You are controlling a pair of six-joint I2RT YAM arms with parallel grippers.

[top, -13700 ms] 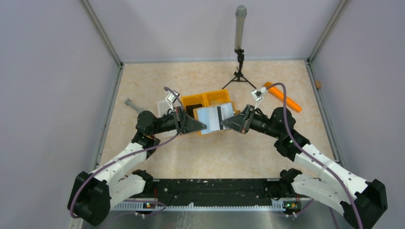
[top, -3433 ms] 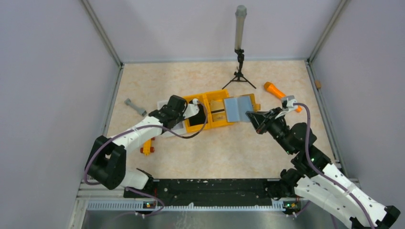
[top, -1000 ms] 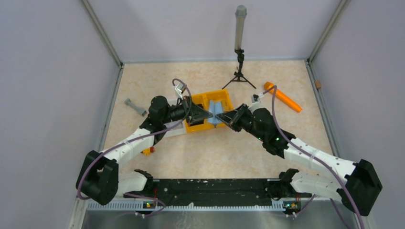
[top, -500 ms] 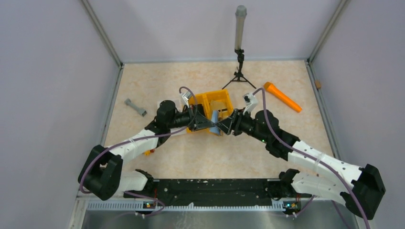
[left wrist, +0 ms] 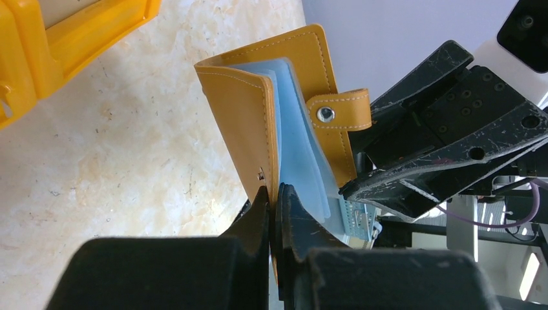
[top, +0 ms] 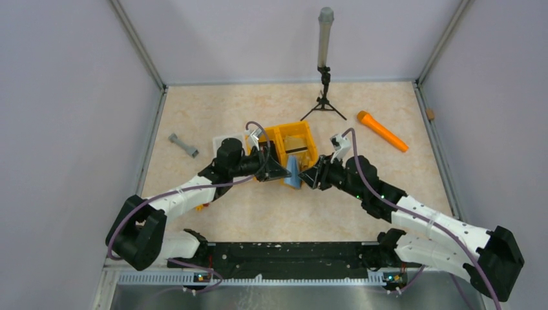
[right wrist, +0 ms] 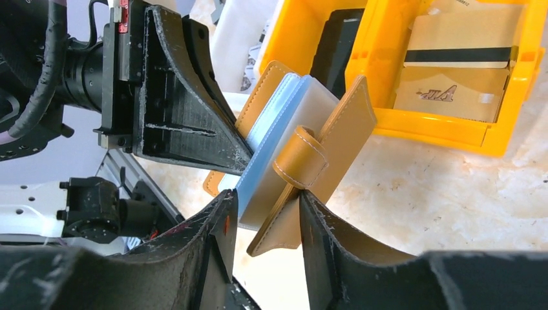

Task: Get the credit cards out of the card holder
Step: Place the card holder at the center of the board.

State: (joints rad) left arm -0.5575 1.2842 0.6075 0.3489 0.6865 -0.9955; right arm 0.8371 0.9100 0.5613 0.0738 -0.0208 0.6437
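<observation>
The tan card holder (top: 294, 173) hangs partly open, just in front of the orange bin, with pale blue sleeves (left wrist: 304, 148) fanned between its covers. My left gripper (top: 283, 170) is shut on one cover (left wrist: 239, 123), with its tips (left wrist: 274, 191) pinching the edge. My right gripper (top: 305, 175) is partly open at the other side; its fingers (right wrist: 268, 197) straddle the strap cover (right wrist: 349, 123) and some sleeves. Two credit cards (right wrist: 452, 71), tan-tinted and one with a dark stripe, lie in the bin's right compartment. I see no card inside the sleeves.
The orange two-compartment bin (top: 304, 132) stands just behind the grippers, with a black object (right wrist: 336, 45) in its left compartment. An orange stick (top: 382, 131) lies at the right, a tripod with a grey tube (top: 324, 64) at the back, a grey piece (top: 183, 144) at the left.
Both grippers have brought the card holder from over the bin toward the near side and down. Its covers have folded closer together.
</observation>
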